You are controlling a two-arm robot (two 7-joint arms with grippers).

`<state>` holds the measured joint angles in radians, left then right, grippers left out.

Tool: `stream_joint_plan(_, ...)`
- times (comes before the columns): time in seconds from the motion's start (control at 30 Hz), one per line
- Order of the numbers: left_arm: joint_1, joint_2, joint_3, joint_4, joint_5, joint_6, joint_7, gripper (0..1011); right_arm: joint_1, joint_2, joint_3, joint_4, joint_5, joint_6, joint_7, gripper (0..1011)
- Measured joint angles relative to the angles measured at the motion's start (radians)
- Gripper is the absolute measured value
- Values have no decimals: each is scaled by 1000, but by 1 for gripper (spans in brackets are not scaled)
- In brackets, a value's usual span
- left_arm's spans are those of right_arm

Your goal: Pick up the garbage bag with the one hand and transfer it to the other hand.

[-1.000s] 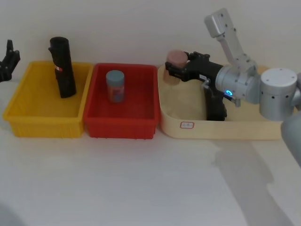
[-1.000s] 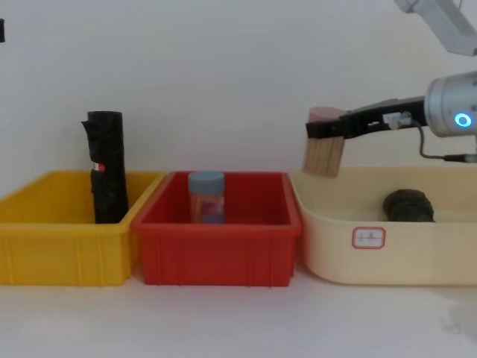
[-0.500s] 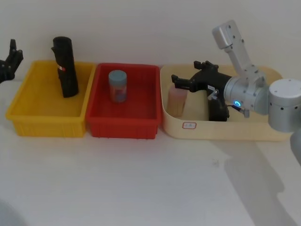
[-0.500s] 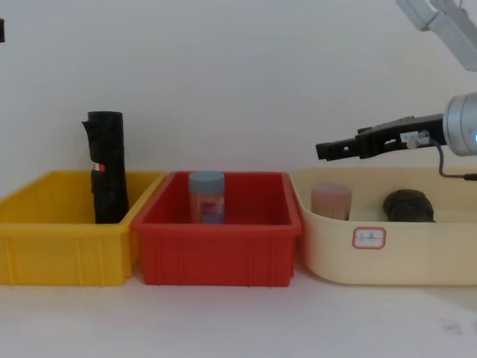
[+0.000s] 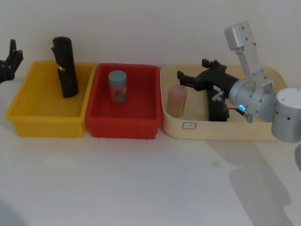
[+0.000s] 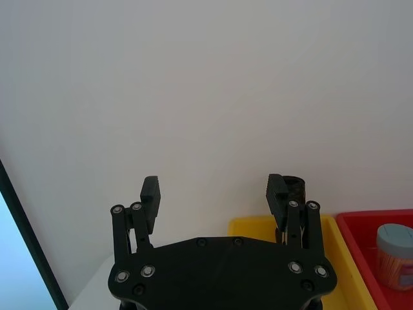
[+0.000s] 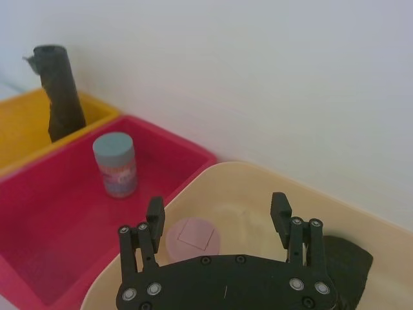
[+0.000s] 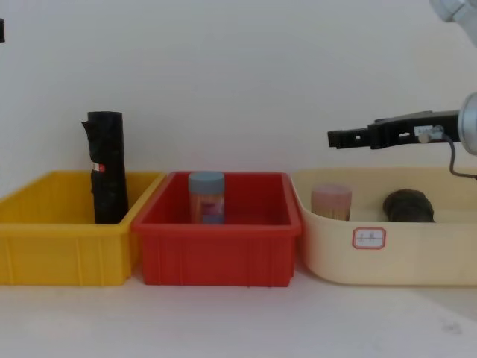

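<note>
The garbage bag (image 5: 217,111) (image 8: 408,206) (image 7: 347,257) is a thick black roll in the beige bin (image 5: 221,132), partly hidden under my right arm in the head view. My right gripper (image 5: 193,74) (image 8: 333,139) (image 7: 218,210) hovers open above the bin's left half. It is over a pink-lidded jar (image 5: 177,100) and to the left of the bag, with nothing between its fingers. My left gripper (image 5: 9,57) (image 6: 214,190) stays open and idle at the far left, beyond the yellow bin (image 5: 42,125).
A slim black roll with a red-and-white mark (image 5: 65,67) leans in the yellow bin. The red bin (image 5: 120,125) in the middle holds a blue-lidded jar (image 5: 117,85). Open white table lies in front of the three bins.
A second ago my right gripper held the pink-lidded jar. The jar now stands in the beige bin, and the open gripper has drawn back to the right.
</note>
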<state>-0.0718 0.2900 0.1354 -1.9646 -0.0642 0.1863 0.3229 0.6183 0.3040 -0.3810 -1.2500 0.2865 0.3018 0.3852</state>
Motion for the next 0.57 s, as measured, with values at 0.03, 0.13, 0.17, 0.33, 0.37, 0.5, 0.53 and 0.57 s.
stream_joint_plan(0.03,0,0,0,0,0,0,0,1001,-18,-2,11,-22,5,0,-17,1000)
stream_joint_plan(0.13,0,0,0,0,0,0,0,1001,-41,-5,25,-51,11,0,-39,1000)
stream_joint_plan(0.17,0,0,0,0,0,0,0,1001,-49,-6,29,-61,13,0,-46,1000)
stream_joint_plan(0.33,0,0,0,0,0,0,0,1001,-89,-12,54,-113,23,2,-82,1000)
stream_joint_plan(0.37,0,0,0,0,0,0,0,1001,-93,-13,56,-117,24,2,-85,999)
stream_joint_plan(0.5,0,0,0,0,0,0,0,1001,-114,-16,68,-145,29,3,-105,1000)
stream_joint_plan(0.53,0,0,0,0,0,0,0,1001,-117,-17,70,-149,30,4,-108,1000)
stream_joint_plan(0.57,0,0,0,0,0,0,0,1001,-120,-17,71,-152,31,4,-110,1000)
